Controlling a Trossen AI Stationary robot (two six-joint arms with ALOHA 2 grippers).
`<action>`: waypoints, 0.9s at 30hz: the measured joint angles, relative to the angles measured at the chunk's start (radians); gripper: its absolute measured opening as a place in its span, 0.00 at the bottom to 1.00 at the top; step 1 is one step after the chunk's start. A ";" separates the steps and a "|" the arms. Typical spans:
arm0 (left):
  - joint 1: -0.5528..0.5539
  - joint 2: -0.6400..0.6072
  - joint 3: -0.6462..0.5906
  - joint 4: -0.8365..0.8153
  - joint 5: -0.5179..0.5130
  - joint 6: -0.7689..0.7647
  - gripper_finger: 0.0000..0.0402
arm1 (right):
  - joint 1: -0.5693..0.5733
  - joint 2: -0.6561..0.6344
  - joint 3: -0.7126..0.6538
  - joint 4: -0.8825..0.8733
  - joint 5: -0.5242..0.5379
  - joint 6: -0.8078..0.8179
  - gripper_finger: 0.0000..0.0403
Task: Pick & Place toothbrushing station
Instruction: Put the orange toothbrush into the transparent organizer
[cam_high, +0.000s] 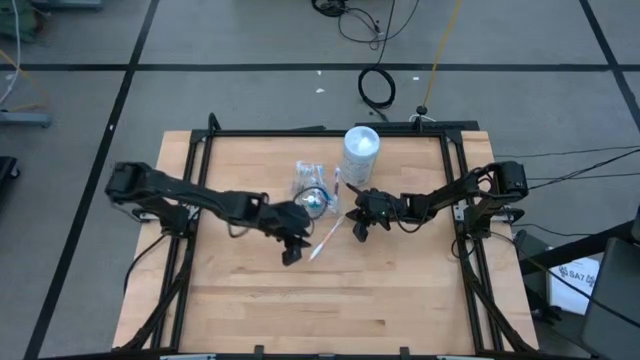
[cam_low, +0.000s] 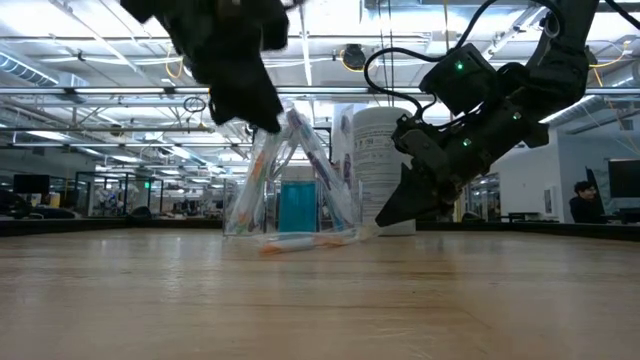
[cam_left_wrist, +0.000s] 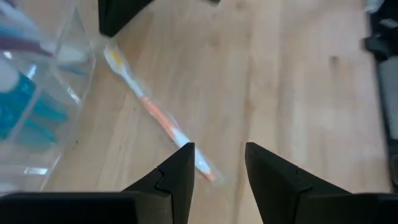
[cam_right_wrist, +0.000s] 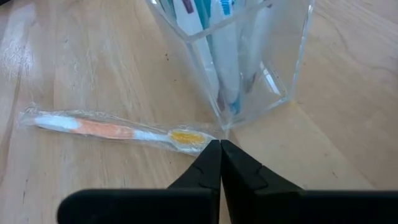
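Mostly the station looks stocked: the clear cup (cam_high: 312, 190) already holds toothbrushes and blue tubes. Left to right, the left gripper (cam_high: 292, 250) hovers, fingers apart and empty, over one wrapped orange toothbrush (cam_high: 326, 238) lying beside the cup. The right gripper (cam_high: 361, 226), fingers pressed together, rests at its bristle end; by my judgement that brush remains to be placed.

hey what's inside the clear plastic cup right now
The clear plastic cup holds several wrapped toothbrushes standing on end and something blue, likely tubes. Their wrappers and overlap hide the exact count. One orange toothbrush lies outside on the table.
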 joint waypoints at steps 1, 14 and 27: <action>0.002 0.024 0.000 0.010 -0.003 -0.006 0.36 | 0.000 0.000 0.000 0.000 0.000 -0.001 0.00; 0.011 0.264 0.000 0.128 -0.031 -0.041 0.54 | 0.000 0.000 0.000 0.000 -0.001 0.003 0.00; -0.011 0.376 0.005 0.178 -0.083 -0.088 0.58 | 0.000 0.000 0.000 -0.003 0.001 0.001 0.00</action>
